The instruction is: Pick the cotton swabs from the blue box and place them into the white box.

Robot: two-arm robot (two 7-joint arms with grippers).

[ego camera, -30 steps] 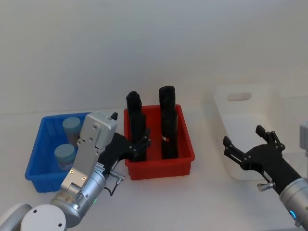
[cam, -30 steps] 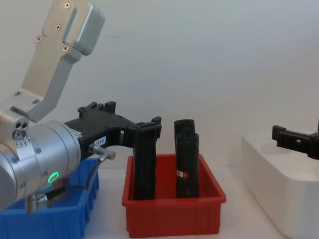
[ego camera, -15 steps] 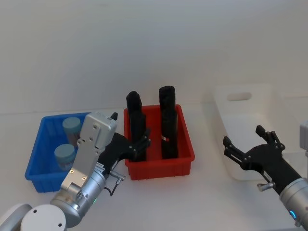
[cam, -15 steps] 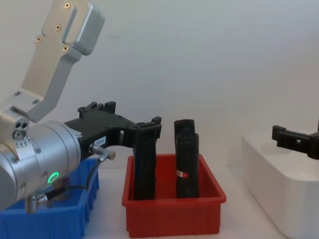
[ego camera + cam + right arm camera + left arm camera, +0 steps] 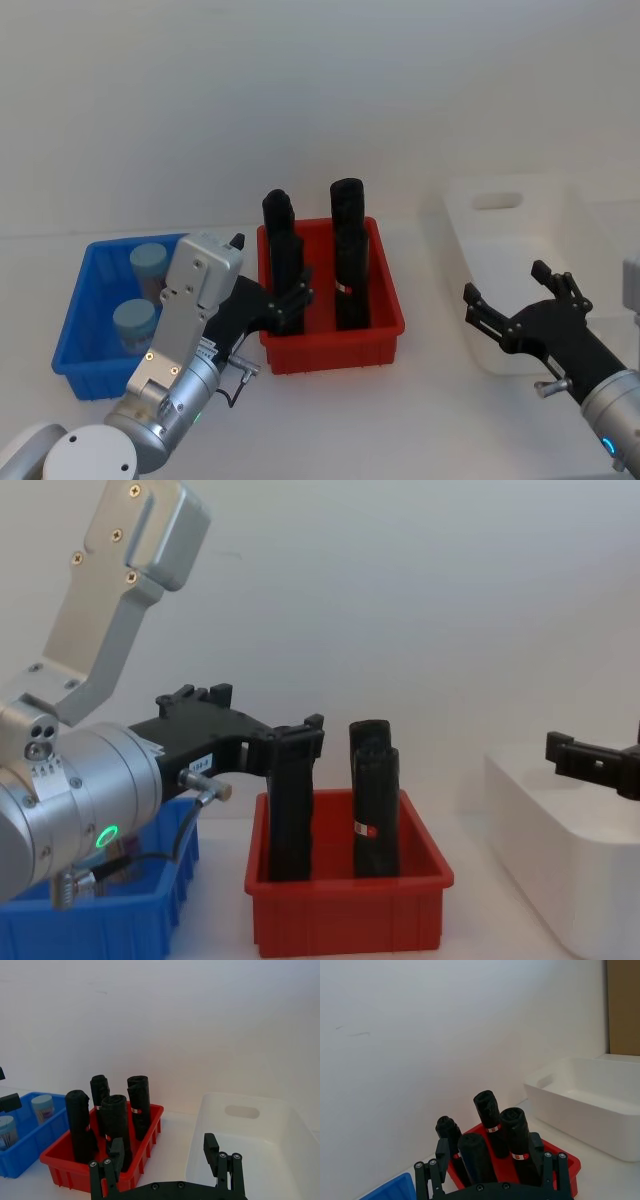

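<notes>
White table (image 5: pixel 400 420) holds blue box (image 5: pixel 70 335) with two pale-lidded cotton swabs (image 5: pixel 134 325)

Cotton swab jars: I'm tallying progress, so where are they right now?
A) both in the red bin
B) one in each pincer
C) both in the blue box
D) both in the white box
C: both cotton swab jars stand in the blue box, and the left pincer and right pincer are open, holding nothing.
</notes>
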